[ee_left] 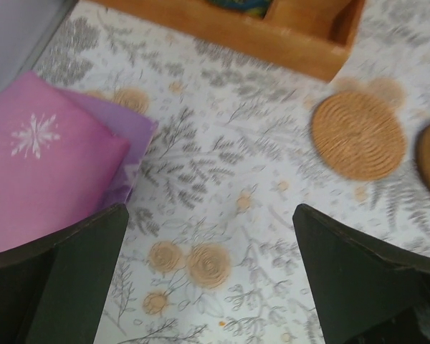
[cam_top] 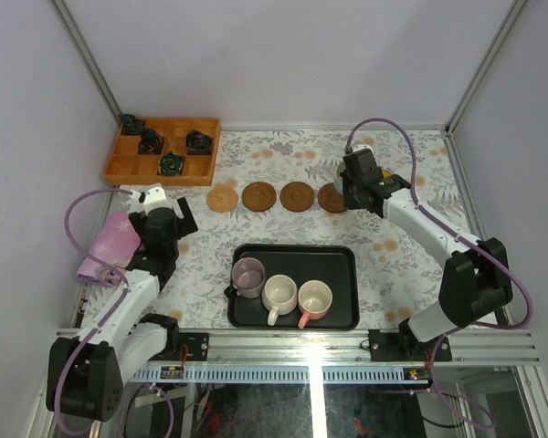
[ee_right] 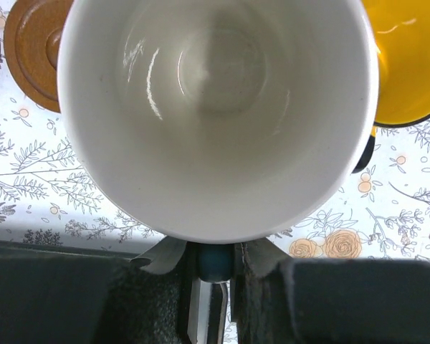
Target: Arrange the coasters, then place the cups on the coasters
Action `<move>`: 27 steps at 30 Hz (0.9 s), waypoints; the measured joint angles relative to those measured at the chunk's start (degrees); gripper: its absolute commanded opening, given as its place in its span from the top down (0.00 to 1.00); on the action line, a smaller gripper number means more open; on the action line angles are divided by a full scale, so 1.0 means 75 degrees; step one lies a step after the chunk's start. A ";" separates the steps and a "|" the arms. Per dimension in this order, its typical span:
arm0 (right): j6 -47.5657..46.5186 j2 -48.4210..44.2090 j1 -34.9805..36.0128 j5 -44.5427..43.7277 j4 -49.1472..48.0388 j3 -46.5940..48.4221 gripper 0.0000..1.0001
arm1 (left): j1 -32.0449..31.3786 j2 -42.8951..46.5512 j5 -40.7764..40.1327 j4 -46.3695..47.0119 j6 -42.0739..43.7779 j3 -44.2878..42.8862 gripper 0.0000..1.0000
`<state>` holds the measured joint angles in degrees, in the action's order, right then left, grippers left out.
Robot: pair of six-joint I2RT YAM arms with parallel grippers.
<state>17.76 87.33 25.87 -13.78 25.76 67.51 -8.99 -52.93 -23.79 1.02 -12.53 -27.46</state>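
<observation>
The right gripper point(cam_top: 352, 189) reaches to the far right of the flowered tablecloth point(cam_top: 393, 265), with its fingers clenched on the handle of the blue mug point(ee_right: 218, 115). In the right wrist view the mug's white inside fills most of the picture, and the blue handle sits pinched between the two fingers at the bottom. The mug hangs above the table. The yellow mug point(ee_right: 408, 64) stands just beside it, to its right in that view.

Four brown coasters point(cam_top: 258, 195) lie in a left-to-right row across the middle of the table. The leftmost is a lighter tan, and the rightmost is partly hidden under the right gripper.

Nearer, a black tray point(cam_top: 342, 260) holds three mugs: the mauve mug point(cam_top: 248, 275) on the left, the cream mug point(cam_top: 279, 293) in the middle and the pink-handled cream mug point(cam_top: 316, 298) on the right.

The left gripper point(cam_top: 167, 219) hovers over the tablecloth at the left with its fingers spread wide, grasping nothing. A pink cloth point(cam_top: 110, 245) lies just to its left. An orange wooden box point(cam_top: 132, 169) with small black objects sits at the far left.
</observation>
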 measured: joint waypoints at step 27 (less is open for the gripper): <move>-0.0122 0.0221 -0.0466 0.0994 -0.0280 0.0262 1.00 | -0.0105 0.1058 -0.0425 0.1591 0.0481 0.2739 0.00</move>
<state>16.84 88.99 22.37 -6.33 23.66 69.47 -9.78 -44.99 -26.98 12.95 -8.93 -6.92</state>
